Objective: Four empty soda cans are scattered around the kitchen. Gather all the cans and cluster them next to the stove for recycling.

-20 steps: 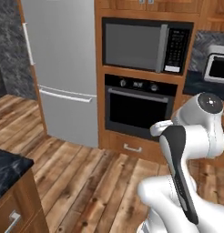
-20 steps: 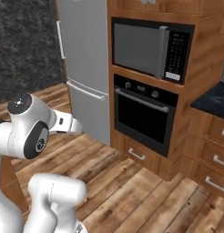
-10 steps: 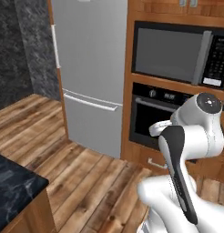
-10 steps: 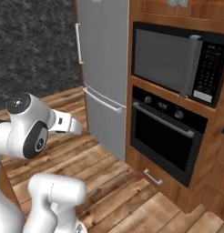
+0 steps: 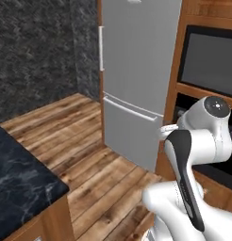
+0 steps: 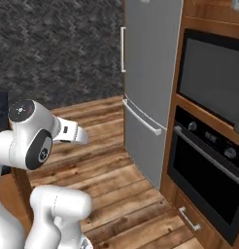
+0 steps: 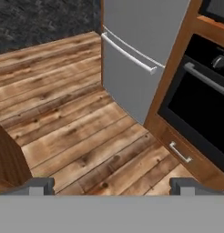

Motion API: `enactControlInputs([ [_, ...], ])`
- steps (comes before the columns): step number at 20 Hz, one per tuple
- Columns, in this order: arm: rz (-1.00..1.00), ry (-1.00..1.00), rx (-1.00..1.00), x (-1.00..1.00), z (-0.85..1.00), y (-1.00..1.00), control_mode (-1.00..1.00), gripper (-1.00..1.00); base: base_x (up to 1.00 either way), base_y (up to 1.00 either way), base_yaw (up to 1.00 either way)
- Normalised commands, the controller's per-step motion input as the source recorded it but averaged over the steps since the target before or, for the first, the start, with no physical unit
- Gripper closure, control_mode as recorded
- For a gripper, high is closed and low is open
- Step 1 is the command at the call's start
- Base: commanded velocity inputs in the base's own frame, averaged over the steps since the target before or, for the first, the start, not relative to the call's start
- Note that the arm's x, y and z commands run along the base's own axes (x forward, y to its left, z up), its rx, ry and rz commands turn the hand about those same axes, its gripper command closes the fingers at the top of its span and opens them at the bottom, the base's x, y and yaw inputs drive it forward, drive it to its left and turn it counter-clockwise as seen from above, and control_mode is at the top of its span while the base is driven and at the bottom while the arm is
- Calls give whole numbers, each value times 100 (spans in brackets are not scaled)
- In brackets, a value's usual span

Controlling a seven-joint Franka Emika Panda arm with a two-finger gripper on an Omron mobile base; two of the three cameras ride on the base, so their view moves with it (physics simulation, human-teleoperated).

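Brown wood planks make the floor [image 7: 73, 132] of the kitchen, and it lies below and ahead of the gripper [image 7: 112, 184]. The gripper hangs in the air with its two dark fingertips [image 7: 38, 185] far apart, wide open, and nothing sits between them. It touches nothing.

Straight ahead of the gripper stands a tall grey fridge [image 7: 136, 50]. Its long handle [image 7: 127, 54] runs across the lower door. In the left base view the fridge [image 5: 136, 80] rises just past the white arm [image 5: 193, 155], and in the right base view it [image 6: 148, 92] stands ahead of the arm [image 6: 41, 141].

To the right of the fridge, ahead and to the gripper's right, a black wall oven [image 7: 202, 100] sits in a brown wood cabinet. A small drawer with a silver pull [image 7: 180, 152] lies under it. Above the oven is a black microwave [image 6: 211, 78].

A black marbled counter [image 5: 19, 179] shows low on the left side, to the left of the gripper. A dark grey tiled wall [image 6: 58, 48] stands far off, past the floor.

I cannot see any soda cans or the stove from here, so I cannot tell where they lie from the gripper.
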Motion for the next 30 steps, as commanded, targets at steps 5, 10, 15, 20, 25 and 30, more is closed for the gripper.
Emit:
enactControlInputs([
  [5,0,0,0,0,0,0,100,-100,34,0,49],
  [10,0,0,0,0,0,0,100,-100,53,0,43],
  [15,0,0,0,0,0,0,100,-100,65,0,40],
  [20,0,0,0,0,0,0,100,-100,52,-15,39],
  [25,0,0,0,0,0,0,100,-100,1,-91,21],
  [30,0,0,0,0,0,0,100,-100,19,-80,17],
])
